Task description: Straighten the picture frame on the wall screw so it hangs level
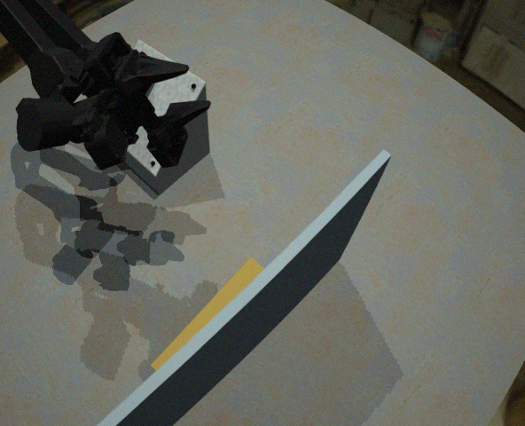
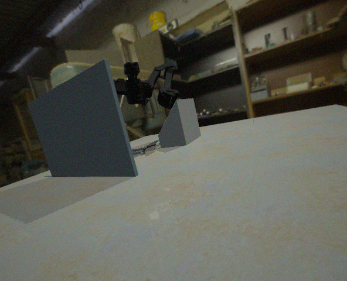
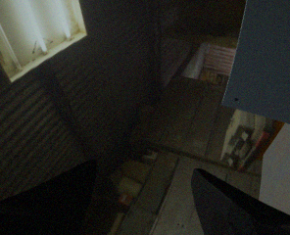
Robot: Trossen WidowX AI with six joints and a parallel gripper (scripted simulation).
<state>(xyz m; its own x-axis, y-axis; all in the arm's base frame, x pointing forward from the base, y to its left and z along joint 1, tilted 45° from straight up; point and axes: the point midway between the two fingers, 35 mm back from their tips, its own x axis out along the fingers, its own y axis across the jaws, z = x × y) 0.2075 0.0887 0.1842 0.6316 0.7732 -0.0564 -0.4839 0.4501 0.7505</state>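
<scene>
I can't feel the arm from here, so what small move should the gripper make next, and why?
Probably ease the black two-fingered gripper toward the yellow frame, fingers kept apart: it hovers by the grey wedge-shaped block, well short of the frame on the upright blue-grey panel.

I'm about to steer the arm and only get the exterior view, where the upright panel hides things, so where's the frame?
Observer: On the panel's arm-facing side. The top view shows a yellow strip there, apparently the frame's upper edge.

Operator: Are the jaws holding anything?

Observer: No. The fingers stand apart with nothing between them, in both the top and wrist views.

Operator: Are they lined up with the frame?

Observer: Not from above: their tips point off to one side of it, well short of touching. I can't tell whether it's level.
</scene>
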